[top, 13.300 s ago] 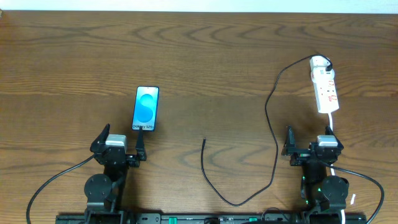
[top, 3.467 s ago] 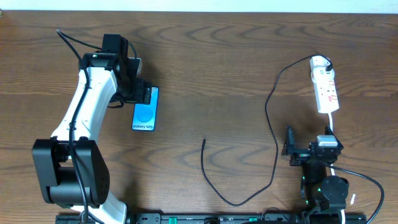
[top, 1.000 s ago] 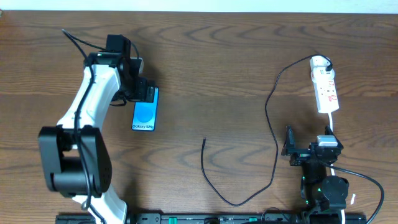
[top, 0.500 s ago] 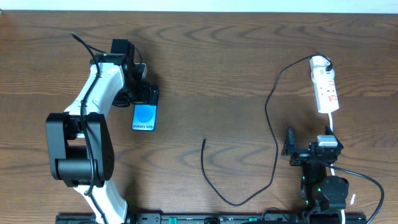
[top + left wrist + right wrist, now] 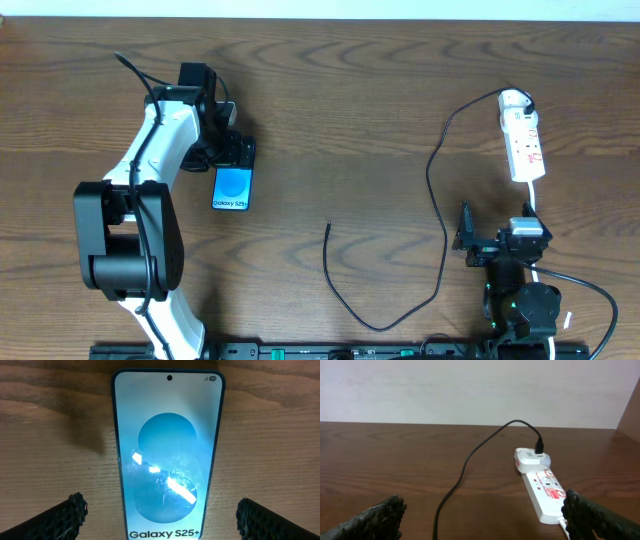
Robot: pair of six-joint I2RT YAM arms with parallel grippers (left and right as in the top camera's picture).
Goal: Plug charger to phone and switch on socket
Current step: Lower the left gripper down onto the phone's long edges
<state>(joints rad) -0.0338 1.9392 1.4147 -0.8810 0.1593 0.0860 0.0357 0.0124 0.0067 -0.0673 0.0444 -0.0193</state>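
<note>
The phone (image 5: 232, 186) lies flat at the left of the table, its screen (image 5: 167, 455) light blue and reading "Galaxy S25+". My left gripper (image 5: 235, 152) hangs over its far end, open. The fingers (image 5: 70, 515) stand well clear of both long edges. The charger (image 5: 437, 200) is a thin black cable with its free tip (image 5: 328, 226) lying mid-table. Its other end runs into a white adapter (image 5: 530, 456) on the socket (image 5: 523, 140). The socket (image 5: 545, 491) is a white strip with red marks. My right gripper (image 5: 497, 228) rests open near the front edge, just short of the socket.
The cable (image 5: 470, 457) loops wide between the two arms and down toward the front edge (image 5: 380, 325). A white cord (image 5: 532, 200) leaves the socket's near end, beside my right arm. A pale wall rises behind the table's far edge.
Over the last second my left arm swung a little to the right, with its gripper kept over the phone's far end. It has been still for the last half second. The right arm has not moved.
</note>
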